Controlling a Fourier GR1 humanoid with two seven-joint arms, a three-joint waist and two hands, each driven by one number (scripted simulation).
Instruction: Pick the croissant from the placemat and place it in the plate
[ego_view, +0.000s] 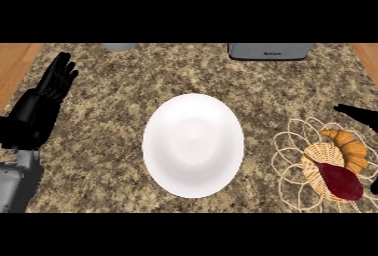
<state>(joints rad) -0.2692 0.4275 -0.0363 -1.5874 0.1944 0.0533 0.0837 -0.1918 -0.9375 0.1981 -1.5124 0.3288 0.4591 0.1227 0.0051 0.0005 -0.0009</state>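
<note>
My left hand (46, 95) rests open at the left edge, fingers straight and up. My right hand (359, 114) shows only as a dark sliver at the right edge; I cannot tell its state. The curved golden croissant (348, 147) lies on the woven wicker placemat (295, 167), beside a glossy dark red piece (341, 182). The smooth white plate (193, 145) sits centred on speckled granite counter (111, 130).

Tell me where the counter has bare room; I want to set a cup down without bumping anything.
Bare stone lies between the left hand and the plate, and behind the plate up to the grey appliance. A narrower strip runs between plate and placemat. The right edge is crowded: croissant, a dark red item and the right hand.
</note>
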